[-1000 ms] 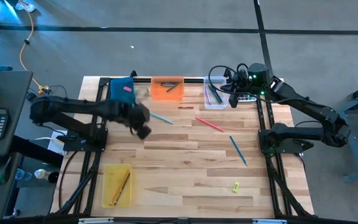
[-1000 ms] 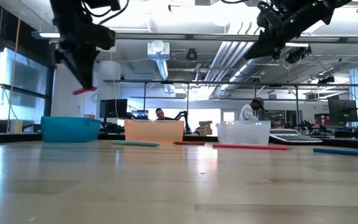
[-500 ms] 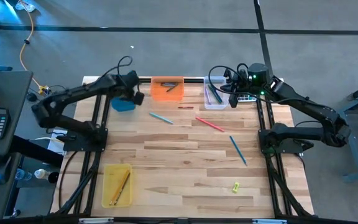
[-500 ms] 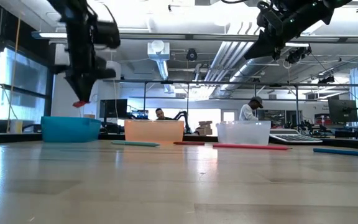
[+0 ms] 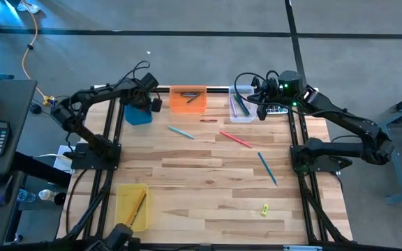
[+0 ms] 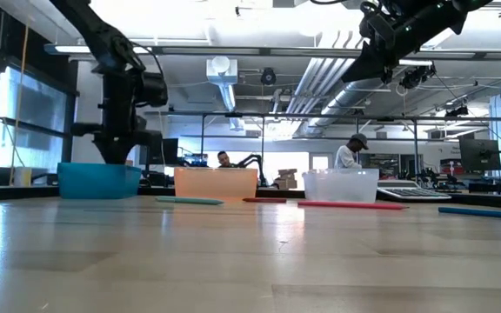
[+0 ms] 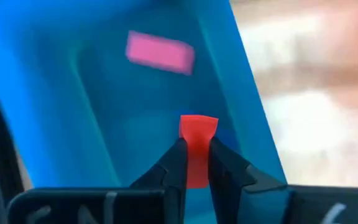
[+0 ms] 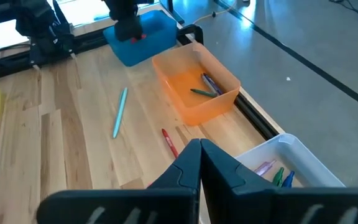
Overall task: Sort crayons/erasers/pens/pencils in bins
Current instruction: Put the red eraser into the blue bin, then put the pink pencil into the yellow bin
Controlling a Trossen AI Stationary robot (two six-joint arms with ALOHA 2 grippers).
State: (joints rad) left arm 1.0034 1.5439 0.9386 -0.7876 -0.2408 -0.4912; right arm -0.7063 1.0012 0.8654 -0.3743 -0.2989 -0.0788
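- Now my left gripper (image 7: 196,163) hangs low over the blue bin (image 5: 137,113), fingers clamped on a red eraser (image 7: 197,146); a second ago it was out over the bare wood, and half a second ago higher above the bin; a pink eraser (image 7: 160,52) lies inside already
- Nearest me on the table (image 5: 208,188) sits the yellow bin (image 5: 130,207) holding pencils; a yellow bit (image 5: 264,208) lies near the front right
- Further in lie a blue pen (image 5: 266,168), a red pencil (image 5: 235,139), a teal pen (image 5: 181,132) and a short red crayon (image 5: 209,120)
- At the far edge stand the orange bin (image 5: 187,98) and clear bin (image 5: 240,107); my right gripper (image 8: 199,163) waits shut above the clear one, unmoved
- Beyond, people sit in a workshop room
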